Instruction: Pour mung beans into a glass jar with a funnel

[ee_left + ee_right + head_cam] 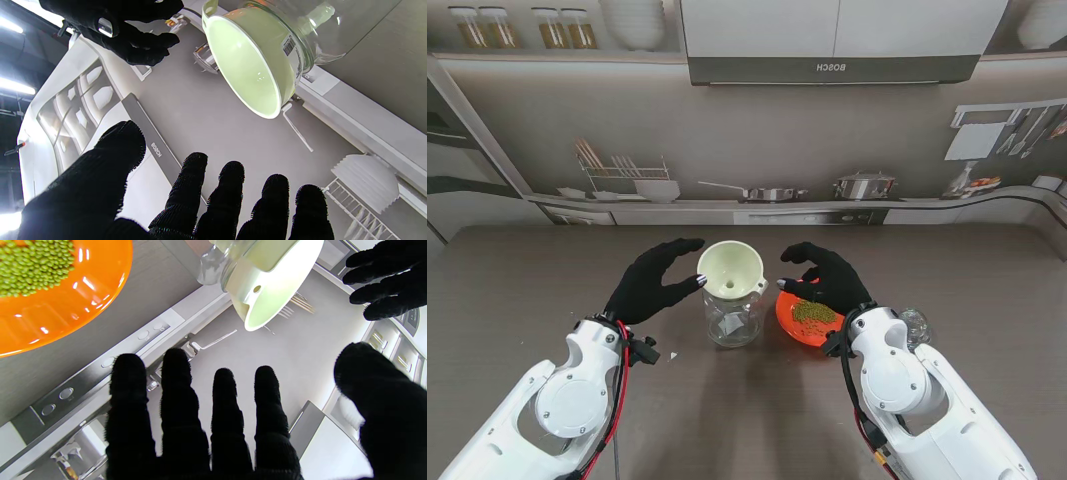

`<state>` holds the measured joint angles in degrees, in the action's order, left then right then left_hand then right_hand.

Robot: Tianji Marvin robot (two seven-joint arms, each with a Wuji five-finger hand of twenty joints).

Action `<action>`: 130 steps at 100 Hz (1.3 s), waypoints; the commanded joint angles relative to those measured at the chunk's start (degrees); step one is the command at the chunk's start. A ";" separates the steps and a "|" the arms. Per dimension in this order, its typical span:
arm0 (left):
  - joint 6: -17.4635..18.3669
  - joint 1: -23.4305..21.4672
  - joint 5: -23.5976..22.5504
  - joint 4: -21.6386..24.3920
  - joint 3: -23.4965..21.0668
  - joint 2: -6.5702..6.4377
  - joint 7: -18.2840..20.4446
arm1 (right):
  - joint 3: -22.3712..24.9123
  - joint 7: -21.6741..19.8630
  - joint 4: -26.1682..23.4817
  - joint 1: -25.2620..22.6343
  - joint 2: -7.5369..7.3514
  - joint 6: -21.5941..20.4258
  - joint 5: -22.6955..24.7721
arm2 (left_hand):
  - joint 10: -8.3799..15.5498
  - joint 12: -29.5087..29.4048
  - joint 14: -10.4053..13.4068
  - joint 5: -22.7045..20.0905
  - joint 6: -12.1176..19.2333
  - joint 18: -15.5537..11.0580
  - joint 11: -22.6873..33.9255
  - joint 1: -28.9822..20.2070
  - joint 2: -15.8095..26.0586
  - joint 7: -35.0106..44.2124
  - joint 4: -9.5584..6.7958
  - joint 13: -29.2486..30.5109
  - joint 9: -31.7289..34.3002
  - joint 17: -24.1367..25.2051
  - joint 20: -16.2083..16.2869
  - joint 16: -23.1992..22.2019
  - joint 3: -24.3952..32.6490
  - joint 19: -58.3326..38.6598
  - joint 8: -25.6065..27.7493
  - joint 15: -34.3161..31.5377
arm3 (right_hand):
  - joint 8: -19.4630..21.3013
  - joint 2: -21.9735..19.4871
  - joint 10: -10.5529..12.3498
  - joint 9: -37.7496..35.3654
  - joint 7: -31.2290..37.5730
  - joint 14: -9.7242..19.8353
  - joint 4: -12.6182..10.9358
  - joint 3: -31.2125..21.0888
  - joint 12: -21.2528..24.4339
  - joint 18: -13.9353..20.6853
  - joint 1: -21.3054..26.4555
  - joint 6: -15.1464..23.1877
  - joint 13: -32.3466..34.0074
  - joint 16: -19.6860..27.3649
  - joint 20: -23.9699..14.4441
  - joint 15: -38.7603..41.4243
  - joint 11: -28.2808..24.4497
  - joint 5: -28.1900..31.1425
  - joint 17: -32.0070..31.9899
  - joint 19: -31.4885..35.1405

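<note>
The funnel (731, 269) sits seated in the mouth of the glass jar (733, 318) mid-desk, so the beans have a wide target. My left hand (655, 282) hovers just left of the jar, fingers spread and grasping nothing, thumb tip close to the funnel rim; I judge it is there to steady the jar. Right of the jar lies the orange bowl (792, 317) of mung beans (813, 313). My right hand (827, 277) hangs over it, fingers released, nothing lifted yet.
</note>
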<state>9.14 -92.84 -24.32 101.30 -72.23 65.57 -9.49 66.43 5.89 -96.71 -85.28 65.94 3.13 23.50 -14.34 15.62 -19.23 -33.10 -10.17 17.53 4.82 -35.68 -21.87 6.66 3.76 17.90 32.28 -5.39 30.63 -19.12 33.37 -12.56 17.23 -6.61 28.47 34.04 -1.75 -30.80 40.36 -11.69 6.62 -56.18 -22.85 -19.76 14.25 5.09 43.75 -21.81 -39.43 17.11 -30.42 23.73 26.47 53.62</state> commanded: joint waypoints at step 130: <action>3.25 -3.63 2.99 2.21 -4.01 -0.72 6.69 | -12.43 -13.08 24.28 22.45 -3.08 5.49 15.84 | 1.16 -0.39 1.43 -1.16 -0.46 -2.67 -0.30 -1.39 -1.00 0.28 -1.46 0.90 1.40 -0.93 -0.32 0.38 0.38 2.21 0.39 -0.02 | -1.48 10.18 1.04 5.61 2.55 1.92 1.28 -4.39 -1.31 2.31 -2.29 0.26 -2.69 0.89 0.07 -0.36 -3.72 -5.57 -1.78 0.19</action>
<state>12.31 -96.36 -21.49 103.32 -76.28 64.80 -3.96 54.29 -5.93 -73.16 -63.42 62.88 8.65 39.35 -14.33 15.59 -19.06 -33.83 -10.77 17.32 4.91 -35.72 -21.88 6.97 3.76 18.08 33.40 -6.25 30.63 -19.11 33.93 -12.51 17.49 -6.61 28.30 41.80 -1.57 -27.08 41.87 -10.78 6.85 -58.60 -23.50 -19.23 13.96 5.15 41.91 -21.76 -39.43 16.90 -33.18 20.16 25.10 53.62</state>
